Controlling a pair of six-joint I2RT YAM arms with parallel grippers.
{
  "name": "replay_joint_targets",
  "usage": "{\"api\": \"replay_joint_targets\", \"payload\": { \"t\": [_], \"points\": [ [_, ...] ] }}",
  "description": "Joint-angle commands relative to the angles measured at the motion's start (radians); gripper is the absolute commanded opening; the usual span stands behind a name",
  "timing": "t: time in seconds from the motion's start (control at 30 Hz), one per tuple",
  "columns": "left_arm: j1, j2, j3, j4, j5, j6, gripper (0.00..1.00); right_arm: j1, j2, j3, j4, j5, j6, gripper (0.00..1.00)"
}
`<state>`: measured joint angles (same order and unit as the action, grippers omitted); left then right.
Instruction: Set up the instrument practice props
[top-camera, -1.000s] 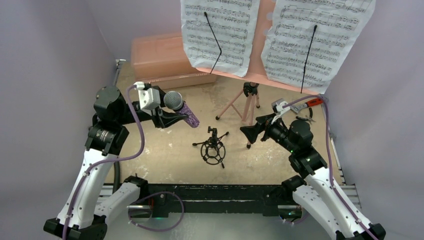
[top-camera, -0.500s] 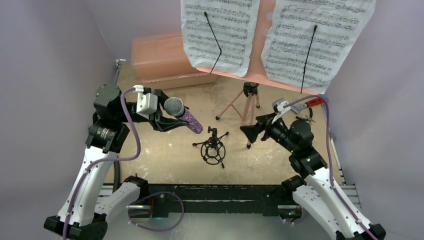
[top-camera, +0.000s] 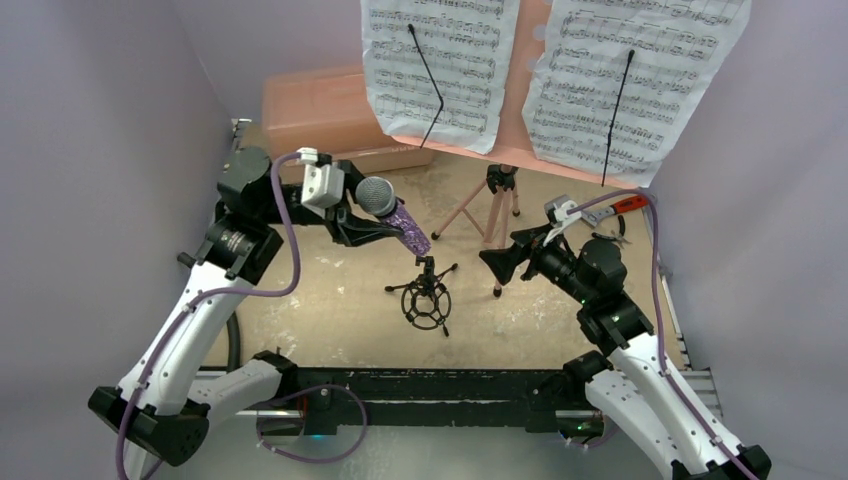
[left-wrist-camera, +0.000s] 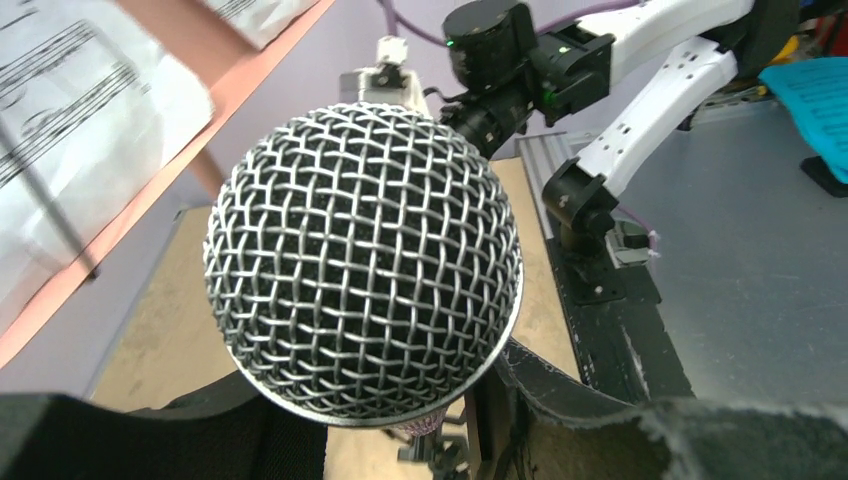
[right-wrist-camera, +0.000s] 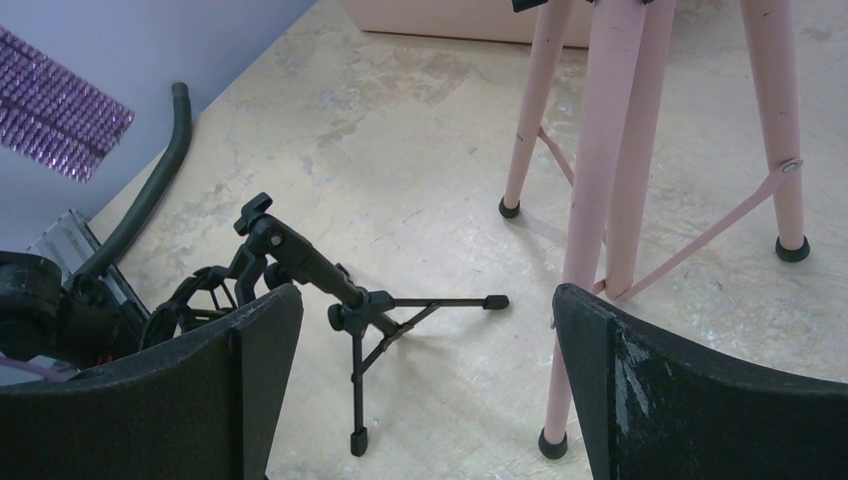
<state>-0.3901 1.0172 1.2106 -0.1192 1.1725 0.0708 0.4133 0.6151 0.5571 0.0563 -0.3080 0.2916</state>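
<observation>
My left gripper (top-camera: 372, 228) is shut on the purple glitter microphone (top-camera: 398, 220), holding it tilted in the air up and left of the small black tripod mic stand (top-camera: 425, 292). In the left wrist view the microphone's silver mesh head (left-wrist-camera: 365, 260) fills the frame. The mic stand (right-wrist-camera: 350, 300) stands with nothing in its holder. The pink music stand's tripod legs (top-camera: 490, 205) rise behind it, carrying two white sheet-music pages (top-camera: 440, 60). My right gripper (top-camera: 500, 262) is open and holds nothing, low beside the pink legs (right-wrist-camera: 610, 200).
A salmon-pink lidded case (top-camera: 320, 115) sits at the back left. A red-handled tool (top-camera: 625, 205) lies at the right behind my right arm. A dark hose (right-wrist-camera: 150, 190) runs along the left table edge. Purple walls close in both sides.
My left arm has carried the microphone rightward and farther back, toward the spot above the mic stand. The right arm has not moved.
</observation>
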Motion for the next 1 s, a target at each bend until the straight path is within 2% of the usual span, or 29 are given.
{"api": "replay_joint_targets", "payload": {
  "t": [0.0, 0.33, 0.53, 0.73, 0.97],
  "points": [
    [-0.121, 0.056, 0.081, 0.084, -0.063, 0.042, 0.0, -0.001, -0.008, 0.034, 0.028, -0.01, 0.006, 0.98],
    [-0.365, 0.149, 0.131, 0.01, -0.14, 0.128, 0.0, 0.0, -0.05, 0.027, -0.004, 0.006, 0.006, 0.98],
    [-0.502, 0.176, 0.177, -0.141, -0.232, 0.241, 0.0, -0.001, -0.057, 0.031, -0.023, 0.006, 0.002, 0.98],
    [-0.581, 0.158, 0.188, -0.268, -0.279, 0.325, 0.0, -0.001, -0.066, 0.022, -0.024, -0.003, 0.006, 0.98],
    [-0.626, 0.106, 0.192, -0.446, -0.358, 0.46, 0.0, 0.0, -0.051, 0.024, -0.02, -0.012, 0.007, 0.98]
  ]
}}
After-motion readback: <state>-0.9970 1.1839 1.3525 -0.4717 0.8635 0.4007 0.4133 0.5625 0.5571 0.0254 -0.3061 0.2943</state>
